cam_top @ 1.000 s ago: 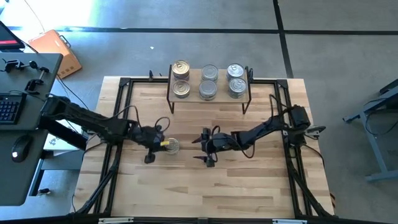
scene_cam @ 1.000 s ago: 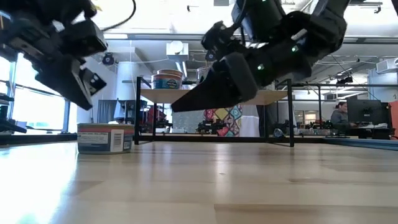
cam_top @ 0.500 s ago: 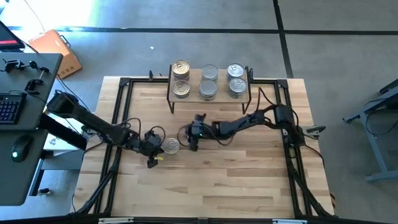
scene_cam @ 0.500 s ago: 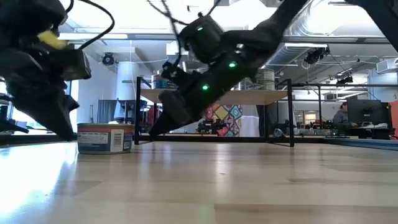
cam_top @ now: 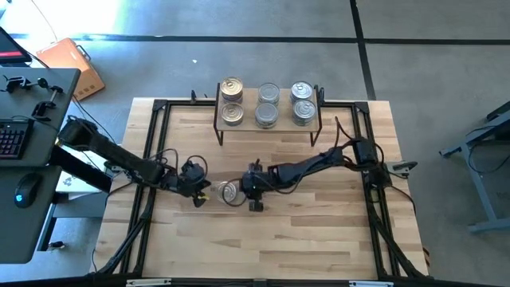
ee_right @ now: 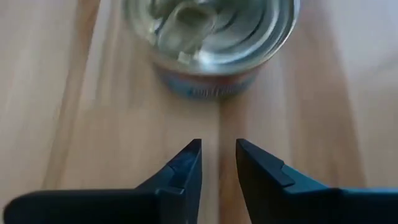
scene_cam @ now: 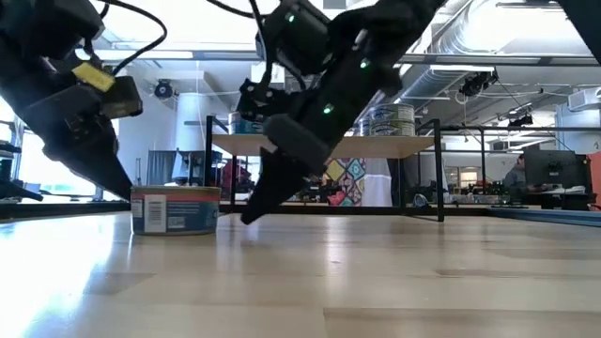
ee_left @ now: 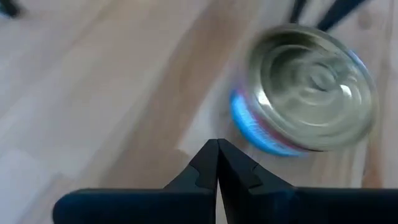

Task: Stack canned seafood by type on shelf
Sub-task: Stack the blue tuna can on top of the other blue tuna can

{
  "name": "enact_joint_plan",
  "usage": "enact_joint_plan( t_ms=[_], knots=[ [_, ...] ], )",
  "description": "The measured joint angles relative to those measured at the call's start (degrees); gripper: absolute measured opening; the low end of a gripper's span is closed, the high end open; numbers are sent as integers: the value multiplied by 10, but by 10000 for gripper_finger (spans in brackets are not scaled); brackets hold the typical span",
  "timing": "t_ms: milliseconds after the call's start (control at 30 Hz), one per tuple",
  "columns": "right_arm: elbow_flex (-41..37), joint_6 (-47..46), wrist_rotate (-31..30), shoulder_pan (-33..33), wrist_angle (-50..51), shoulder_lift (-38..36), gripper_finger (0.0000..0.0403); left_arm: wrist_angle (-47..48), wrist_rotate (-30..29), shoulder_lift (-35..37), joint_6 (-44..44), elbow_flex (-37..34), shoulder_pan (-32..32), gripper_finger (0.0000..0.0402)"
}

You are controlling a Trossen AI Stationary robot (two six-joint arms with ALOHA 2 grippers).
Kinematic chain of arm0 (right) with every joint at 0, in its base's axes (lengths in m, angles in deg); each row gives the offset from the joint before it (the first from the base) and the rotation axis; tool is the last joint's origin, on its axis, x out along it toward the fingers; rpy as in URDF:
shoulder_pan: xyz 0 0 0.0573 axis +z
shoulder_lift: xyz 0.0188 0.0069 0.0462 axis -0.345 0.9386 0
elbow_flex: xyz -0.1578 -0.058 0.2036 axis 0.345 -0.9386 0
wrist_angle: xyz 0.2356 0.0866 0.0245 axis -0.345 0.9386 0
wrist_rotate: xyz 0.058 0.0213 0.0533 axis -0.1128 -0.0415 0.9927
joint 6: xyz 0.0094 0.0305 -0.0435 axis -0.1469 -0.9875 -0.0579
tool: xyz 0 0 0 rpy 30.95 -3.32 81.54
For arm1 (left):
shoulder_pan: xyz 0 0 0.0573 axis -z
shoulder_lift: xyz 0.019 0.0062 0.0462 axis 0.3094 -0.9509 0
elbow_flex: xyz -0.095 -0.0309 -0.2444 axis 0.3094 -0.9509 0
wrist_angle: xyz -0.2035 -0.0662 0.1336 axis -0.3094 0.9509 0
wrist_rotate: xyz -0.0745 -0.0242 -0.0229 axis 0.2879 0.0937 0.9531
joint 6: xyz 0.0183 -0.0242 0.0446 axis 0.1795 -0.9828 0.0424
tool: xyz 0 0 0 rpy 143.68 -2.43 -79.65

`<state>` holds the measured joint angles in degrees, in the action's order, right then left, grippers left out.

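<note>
One loose tin [cam_top: 229, 191] on the worktop [cam_top: 319, 231], standing upright between two pincers. Left pincer [cam_top: 201, 194] pressed tight shut with nothing in it, just beside the tin; right pincer [cam_top: 249, 191] on the other side, tips a little apart, gripping nothing. Six more tins [cam_top: 267, 104] sitting up on the shelf [cam_top: 283, 100] at the back.

An orange box [cam_top: 73, 64] is seen on the floor; a keyboard [cam_top: 9, 137] and mouse [cam_top: 28, 189] are placed on a side desk [cam_top: 40, 231].
</note>
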<state>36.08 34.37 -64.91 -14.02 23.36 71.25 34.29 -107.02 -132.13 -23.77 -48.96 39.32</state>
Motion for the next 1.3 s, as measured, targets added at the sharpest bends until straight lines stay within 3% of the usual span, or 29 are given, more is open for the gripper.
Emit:
enact_joint_plan(
  t_ms=[100, 233, 333, 400, 500, 600, 700, 800, 967, 1200, 1300],
  knots=[
    [0, 10, -13, 22, 40, -7, 87, 30, -12, 34, -3, 1, 2, 0],
    [-26, 17, -32, 38, 17, -11, 87, 46, -10, 66, -1, 0, 19, 0],
    [-77, 16, -25, 27, -94, -13, 87, 28, 17, 71, 18, 1, 47, 0],
    [-104, 10, -56, 13, -175, -11, 87, 25, 62, 68, 31, 0, 64, 0],
    [-115, -19, -102, -18, -219, -10, 87, 2, 114, 46, 38, 1, 81, 0],
    [-104, -24, -95, -44, -226, -10, 87, -29, 102, 9, 44, 1, 85, 0],
    [-92, -23, -58, -54, -233, -5, 87, -68, 47, -31, 53, 0, 78, 0],
    [-84, -16, -28, -53, -233, -4, 87, -110, 10, -64, 54, 0, 66, 0],
    [-75, 1, -20, -26, -220, -4, 87, -153, 9, -92, 55, 1, 44, 0],
    [-48, -7, -16, 9, -86, -20, 87, -178, -5, -64, 131, 4, -6, 0],
    [-46, -9, -13, 25, -41, -34, 87, -146, -3, -30, 163, 3, -28, 0]
  ],
)
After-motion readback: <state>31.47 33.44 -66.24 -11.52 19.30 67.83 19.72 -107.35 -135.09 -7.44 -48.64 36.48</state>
